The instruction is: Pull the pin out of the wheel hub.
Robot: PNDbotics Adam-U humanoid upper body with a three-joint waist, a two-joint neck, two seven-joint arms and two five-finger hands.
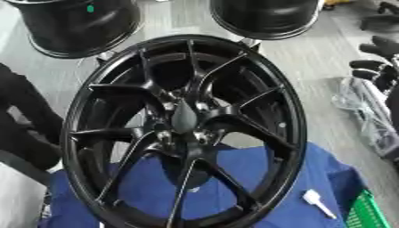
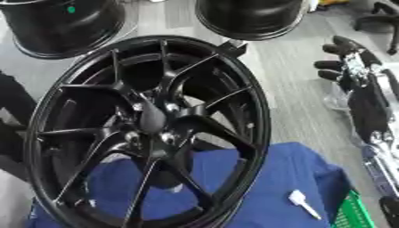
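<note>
A large black multi-spoke alloy wheel hub [image 1: 184,129] stands upright on its rim in front of you, face toward the camera, its lower edge resting on a blue cloth-covered surface [image 1: 265,178]. A small white pin-shaped piece [image 1: 318,202] lies flat on that cloth, to the right of the wheel's lower rim and apart from it, its long axis slanting from upper left down to lower right, near a green slatted crate [image 1: 366,213] at the corner. Judging by this, the pin is already out of the hub; no pin can be made out at the dark center cap. Your right hand [image 2: 343,58], black with silver parts, hangs at the right edge, level with the wheel's upper half and well clear of it, fingers relaxed and pointing left, holding nothing. It sits well above the white piece. Your left hand shows in neither view, so the right is the nearer.
</note>
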